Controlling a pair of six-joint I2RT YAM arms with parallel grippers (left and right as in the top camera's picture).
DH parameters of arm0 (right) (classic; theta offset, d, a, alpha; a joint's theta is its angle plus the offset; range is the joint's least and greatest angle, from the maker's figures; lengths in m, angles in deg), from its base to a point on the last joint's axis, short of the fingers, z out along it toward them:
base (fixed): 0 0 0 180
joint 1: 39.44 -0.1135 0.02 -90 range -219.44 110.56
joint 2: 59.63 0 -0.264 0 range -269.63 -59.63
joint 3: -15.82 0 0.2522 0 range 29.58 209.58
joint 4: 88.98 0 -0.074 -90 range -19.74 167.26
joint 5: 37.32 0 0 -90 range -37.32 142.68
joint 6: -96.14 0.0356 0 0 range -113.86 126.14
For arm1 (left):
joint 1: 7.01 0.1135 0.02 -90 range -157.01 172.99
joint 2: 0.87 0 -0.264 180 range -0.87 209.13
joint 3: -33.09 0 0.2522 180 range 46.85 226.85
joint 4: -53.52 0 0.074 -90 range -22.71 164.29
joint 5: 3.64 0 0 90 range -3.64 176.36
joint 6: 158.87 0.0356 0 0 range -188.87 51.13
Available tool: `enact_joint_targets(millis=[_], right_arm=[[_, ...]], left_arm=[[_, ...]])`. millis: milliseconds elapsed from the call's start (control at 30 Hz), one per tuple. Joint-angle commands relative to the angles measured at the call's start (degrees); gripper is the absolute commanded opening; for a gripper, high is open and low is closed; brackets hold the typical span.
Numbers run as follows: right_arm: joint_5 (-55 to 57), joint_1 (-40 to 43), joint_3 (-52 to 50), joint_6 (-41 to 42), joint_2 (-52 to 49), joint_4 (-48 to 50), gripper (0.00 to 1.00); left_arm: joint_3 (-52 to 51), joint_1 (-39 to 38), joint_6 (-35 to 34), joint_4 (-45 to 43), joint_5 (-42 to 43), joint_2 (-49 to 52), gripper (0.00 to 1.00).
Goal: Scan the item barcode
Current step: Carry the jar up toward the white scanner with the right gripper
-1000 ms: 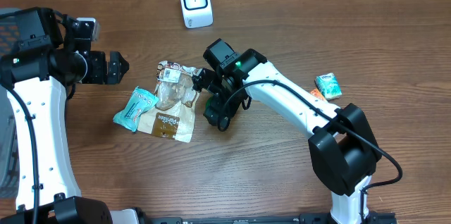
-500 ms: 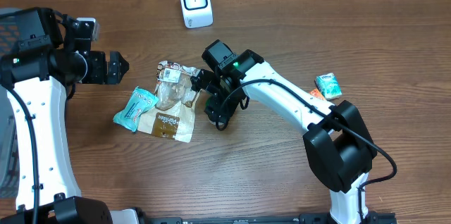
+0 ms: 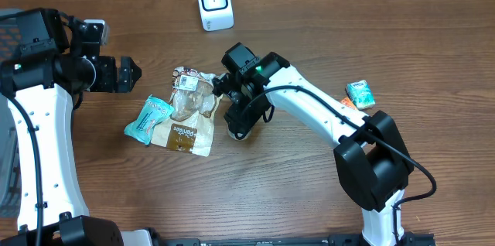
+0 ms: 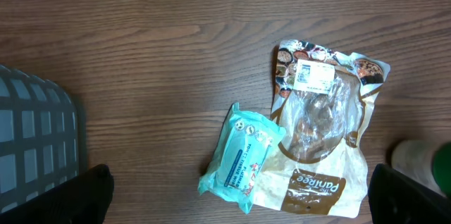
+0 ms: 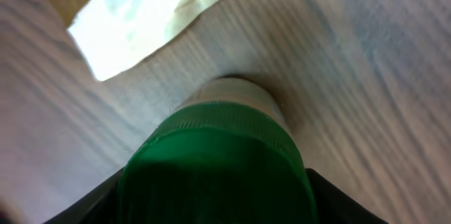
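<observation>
Two tools, one change: my right tool (image 3: 240, 122) has narrowed around the green-capped bottle (image 5: 215, 168) mid-desk, beside the snack bag (image 3: 188, 118). Whether it grips yet, I cannot tell. My left tool (image 3: 128, 73) hangs wide by the left edge. I judge a lift toward the scanner (image 3: 214, 2) comes next.

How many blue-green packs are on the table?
2. A crinkly blue-green plastic pack lies against the left edge of the brown-and-clear bag; a small blue-green pack sits far right on the wooden table. Others may be hidden.
</observation>
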Motion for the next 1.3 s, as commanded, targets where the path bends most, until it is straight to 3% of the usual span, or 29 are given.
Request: enact_joint_targets(millis=[0,100,333,567,900,1167,1267], right_arm=[[-4.66,0.50,5.25,2.89,2.27,-1.51,0.44],[-9.60,1.57,7.80,2.82,3.41,-3.32,0.37],[-28.63,9.44,10.01,2.99,7.69,-3.87,0.37],[-51.41,22.88,10.01,14.69,9.99,-2.89,0.38],[-72.13,34.67,10.01,19.12,9.99,-2.99,0.37],[-74.64,37.18,10.01,19.08,9.99,-2.97,0.36],[-70.71,37.05,10.01,19.04,9.99,-2.32,0.36]], left_arm=[[1.33,-0.04,0.81,0.00,0.63,-0.26,1.00],[1.33,-0.04,0.81,0.00,0.63,-0.26,1.00],[1.33,-0.04,0.81,0.00,0.63,-0.26,1.00],[1.31,-0.04,0.81,0.00,0.63,-0.26,0.99],[1.33,-0.04,0.81,0.00,0.63,-0.26,1.00],[1.33,-0.04,0.81,0.00,0.63,-0.26,1.00],[1.33,-0.04,0.81,0.00,0.63,-0.26,1.00]])
